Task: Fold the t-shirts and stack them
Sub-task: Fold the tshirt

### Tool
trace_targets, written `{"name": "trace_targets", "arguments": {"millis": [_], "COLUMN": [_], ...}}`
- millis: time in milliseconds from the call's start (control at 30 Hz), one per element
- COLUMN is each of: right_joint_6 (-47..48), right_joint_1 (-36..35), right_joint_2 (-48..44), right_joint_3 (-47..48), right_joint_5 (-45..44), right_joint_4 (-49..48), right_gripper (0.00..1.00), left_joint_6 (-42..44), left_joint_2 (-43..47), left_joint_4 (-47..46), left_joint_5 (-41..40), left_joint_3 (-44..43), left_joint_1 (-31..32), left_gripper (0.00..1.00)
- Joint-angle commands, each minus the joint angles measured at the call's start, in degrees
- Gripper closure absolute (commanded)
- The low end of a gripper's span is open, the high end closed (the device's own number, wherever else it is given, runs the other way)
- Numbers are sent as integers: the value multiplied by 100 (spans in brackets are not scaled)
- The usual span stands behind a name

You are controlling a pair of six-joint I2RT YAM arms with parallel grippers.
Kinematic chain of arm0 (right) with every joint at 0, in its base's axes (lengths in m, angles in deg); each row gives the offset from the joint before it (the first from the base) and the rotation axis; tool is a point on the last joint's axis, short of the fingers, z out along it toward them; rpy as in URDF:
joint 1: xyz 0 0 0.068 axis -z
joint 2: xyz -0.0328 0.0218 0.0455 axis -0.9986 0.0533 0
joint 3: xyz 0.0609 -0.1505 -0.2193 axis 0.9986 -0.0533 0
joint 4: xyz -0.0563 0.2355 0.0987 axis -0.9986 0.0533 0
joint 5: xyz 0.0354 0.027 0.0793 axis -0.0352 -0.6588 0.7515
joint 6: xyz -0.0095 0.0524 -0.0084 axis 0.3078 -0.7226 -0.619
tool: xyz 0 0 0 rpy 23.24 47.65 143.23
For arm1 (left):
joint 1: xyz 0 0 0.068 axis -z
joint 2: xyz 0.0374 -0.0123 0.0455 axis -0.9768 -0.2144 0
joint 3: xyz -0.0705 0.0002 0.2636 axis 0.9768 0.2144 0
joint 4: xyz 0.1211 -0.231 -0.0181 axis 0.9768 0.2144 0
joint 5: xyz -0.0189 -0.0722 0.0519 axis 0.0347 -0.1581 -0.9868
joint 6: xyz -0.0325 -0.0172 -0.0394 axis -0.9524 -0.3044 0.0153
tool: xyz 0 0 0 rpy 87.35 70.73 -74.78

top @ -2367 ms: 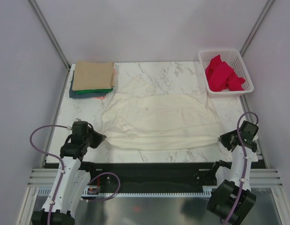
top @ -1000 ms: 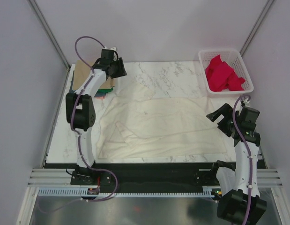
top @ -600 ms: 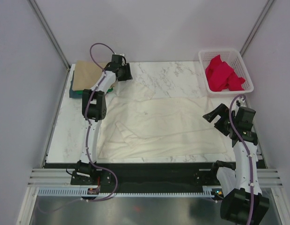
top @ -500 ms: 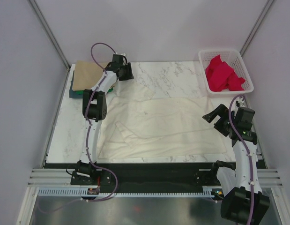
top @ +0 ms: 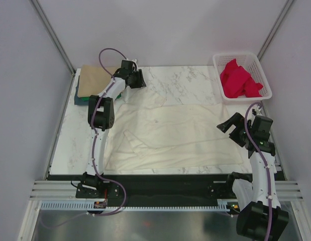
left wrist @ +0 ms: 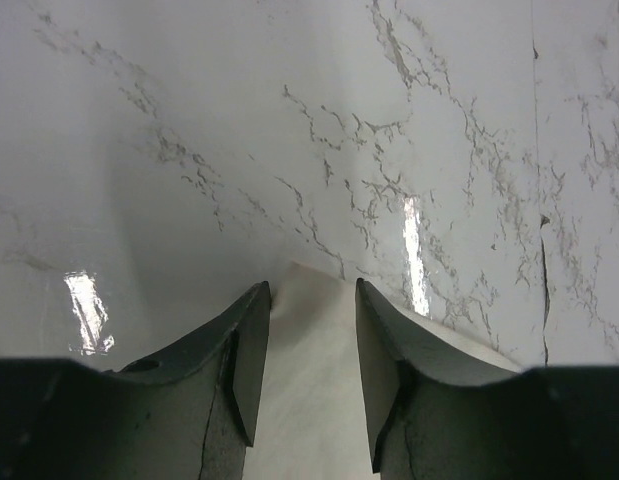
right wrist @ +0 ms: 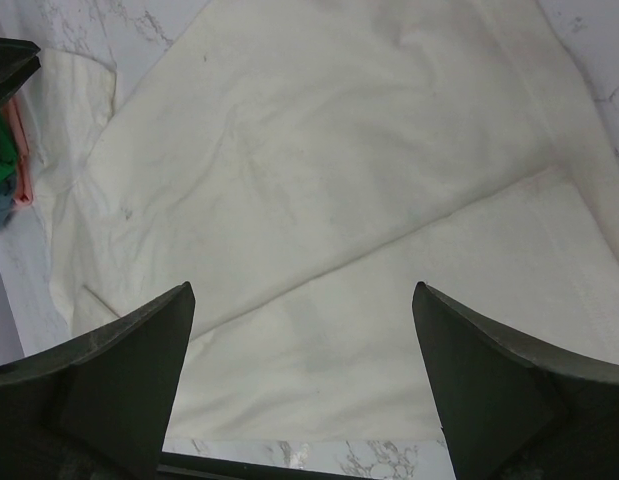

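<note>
A large cream t-shirt (top: 170,133) lies spread flat across the middle of the marble table. In the far left corner sits a stack of folded t-shirts (top: 92,80), tan on top with green and teal edges beneath. My left gripper (top: 138,80) reaches to the cream shirt's far left corner. In the left wrist view its jaws (left wrist: 312,288) stand apart on either side of a pointed tip of cream cloth (left wrist: 309,400), not pinching it. My right gripper (top: 228,124) hovers wide open over the shirt's right edge, with cream cloth (right wrist: 319,180) below and nothing between its fingers (right wrist: 303,288).
A white mesh basket (top: 262,75) holding red cloth (top: 238,79) stands at the far right corner. Grey walls and metal frame posts enclose the table. The black front rail (top: 165,176) runs just below the shirt's near hem.
My left gripper has moved to the far side, from the cream shirt's near left edge to its far left corner, and its jaws have partly opened. My right gripper has edged slightly left.
</note>
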Motion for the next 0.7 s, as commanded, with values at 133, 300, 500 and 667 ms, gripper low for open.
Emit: {"name": "trace_targets", "arguments": {"millis": [133, 300, 500, 667], "right_joint_6": [146, 181, 129, 286], "right_joint_1": [-29, -29, -29, -475], "right_joint_2": [14, 120, 173, 1006], "right_joint_3": [-18, 17, 113, 868], "right_joint_5": [-111, -146, -426, -1059], "right_joint_4": [-16, -7, -130, -8], "right_gripper": [2, 2, 2, 4], "left_joint_6": [12, -32, -259, -208], "left_joint_2": [24, 24, 954, 2343], "left_joint_4": [337, 372, 609, 653], "left_joint_5": [555, 442, 388, 345], "left_joint_3": [490, 463, 770, 2061], "left_joint_1": [82, 91, 91, 249], "left_gripper": [58, 98, 98, 98]}}
